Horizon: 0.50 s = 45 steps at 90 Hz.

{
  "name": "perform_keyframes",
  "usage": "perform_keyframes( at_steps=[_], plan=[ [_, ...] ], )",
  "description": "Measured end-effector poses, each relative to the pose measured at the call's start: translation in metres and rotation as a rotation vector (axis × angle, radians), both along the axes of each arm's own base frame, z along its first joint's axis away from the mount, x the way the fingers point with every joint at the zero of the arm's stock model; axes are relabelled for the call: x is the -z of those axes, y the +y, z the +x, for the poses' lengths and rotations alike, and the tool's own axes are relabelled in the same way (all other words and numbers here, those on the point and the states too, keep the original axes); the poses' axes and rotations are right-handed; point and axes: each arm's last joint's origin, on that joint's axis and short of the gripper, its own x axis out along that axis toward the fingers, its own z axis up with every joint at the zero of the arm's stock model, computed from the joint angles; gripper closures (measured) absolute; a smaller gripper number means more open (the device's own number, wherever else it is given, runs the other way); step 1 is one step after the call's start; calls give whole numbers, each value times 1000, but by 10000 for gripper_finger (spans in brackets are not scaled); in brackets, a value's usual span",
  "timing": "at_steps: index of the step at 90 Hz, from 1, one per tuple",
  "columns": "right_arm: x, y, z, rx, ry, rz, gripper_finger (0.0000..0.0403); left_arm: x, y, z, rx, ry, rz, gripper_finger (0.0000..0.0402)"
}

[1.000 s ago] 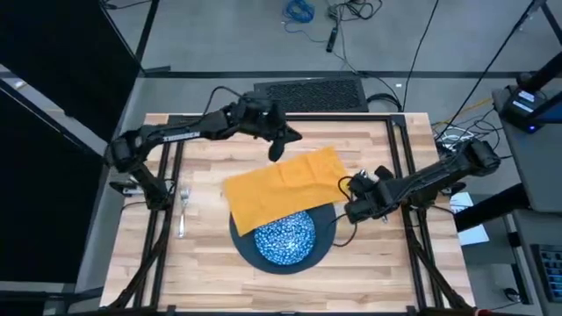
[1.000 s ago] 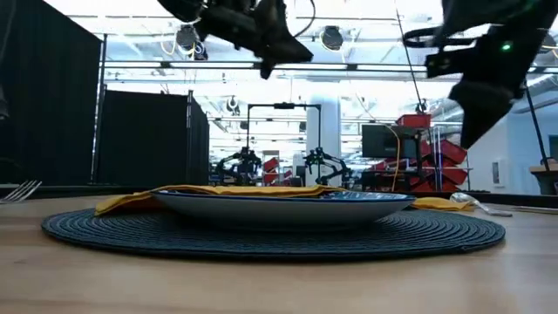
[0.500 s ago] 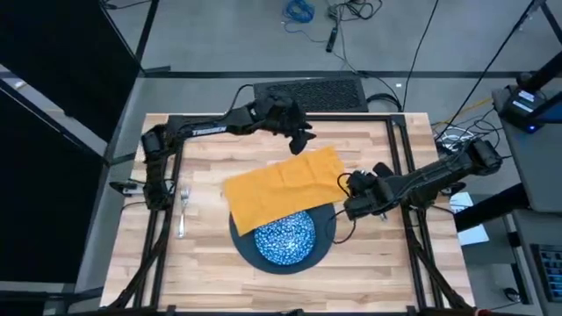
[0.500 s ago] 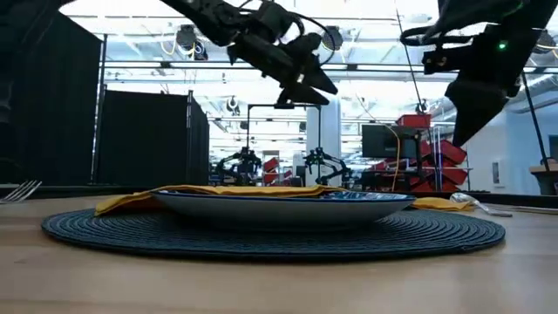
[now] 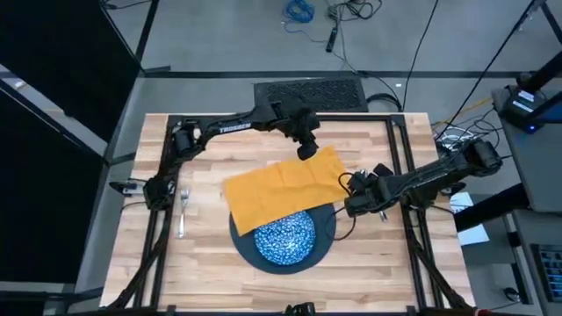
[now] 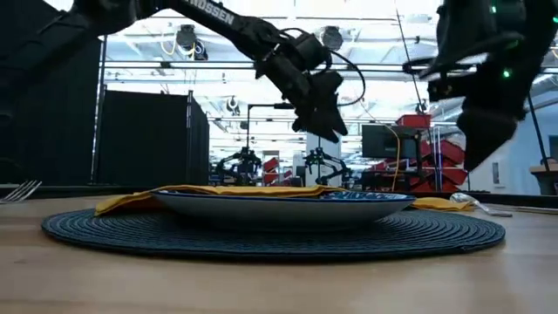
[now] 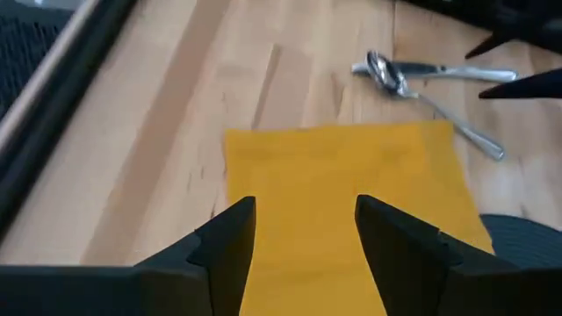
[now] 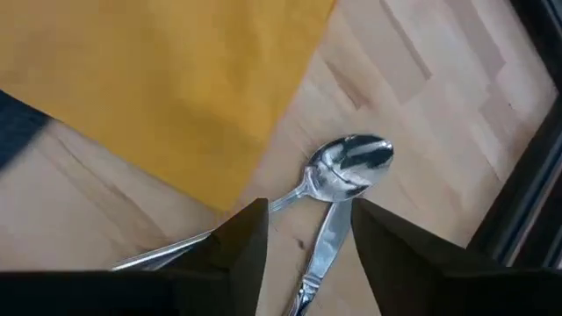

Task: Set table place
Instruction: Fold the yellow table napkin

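Two grippers are held open-jawed over the table (image 5: 202,254): the left gripper (image 5: 306,149) above the upper edge of the yellow napkin (image 5: 281,186) draped over the speckled dish (image 5: 285,237) at frame centre, the right gripper (image 8: 303,230) above the spoon (image 8: 338,171) and knife (image 8: 318,254). If the napkin is pinched and pulled, the dish could be dragged. Since the earlier frame, the left gripper has been swung rightward to the napkin.

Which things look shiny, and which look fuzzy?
In the right wrist view the spoon gleams, mirroring the lights, while the right gripper at the picture's bottom is blurred. In the left wrist view the left gripper is soft-edged above the napkin. The low view is backlit, arms nearly silhouettes.
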Motion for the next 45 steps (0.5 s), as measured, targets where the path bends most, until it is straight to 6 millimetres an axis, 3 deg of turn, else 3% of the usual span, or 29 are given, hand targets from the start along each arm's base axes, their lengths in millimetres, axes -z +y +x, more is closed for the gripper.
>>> perform_keyframes(
  at_steps=[26,45],
  plan=[
    [14,-11,9,-44,-78,33,245,14,5,2,-67,29,-69,217],
    [22,-18,11,-41,-90,120,245,24,-4,-5,-79,163,-139,217]
  ],
)
